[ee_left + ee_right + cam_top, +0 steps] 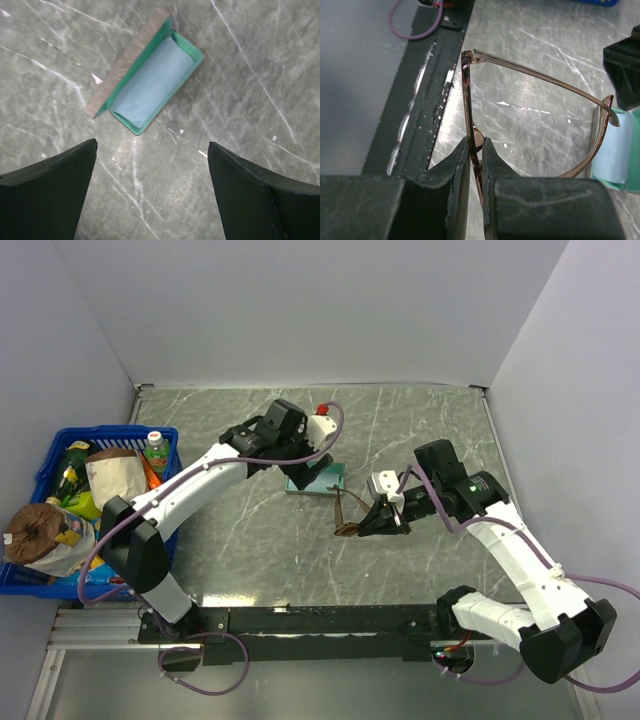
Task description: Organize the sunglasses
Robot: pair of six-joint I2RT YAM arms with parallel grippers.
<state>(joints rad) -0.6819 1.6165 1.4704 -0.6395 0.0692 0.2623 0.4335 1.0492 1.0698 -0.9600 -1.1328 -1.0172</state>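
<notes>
I've got the R gripper [476,145] clamped on the sunglasses [466,90], prob. at the bridge, temples unfolded toward the case [125,67]. They're just right of it in top view. L gripper [151,145] spread wide over the open case, cloth [155,82] inside.

Table [430,430]: grey-green marbled top with white veining. Case [129,62]: open, lying flat on the table near its centre; grey-brown lid, teal lining. Cloth [152,82]: light blue, inside the case tray, filling most of it. Basket [110,432]: blue, at the table's left edge, well apart from the case. It holds a brown paper bag [115,478], a white-capped bottle [155,443] and further packaged goods, not identifiable. Black rail [320,620]: along the near edge.
</notes>
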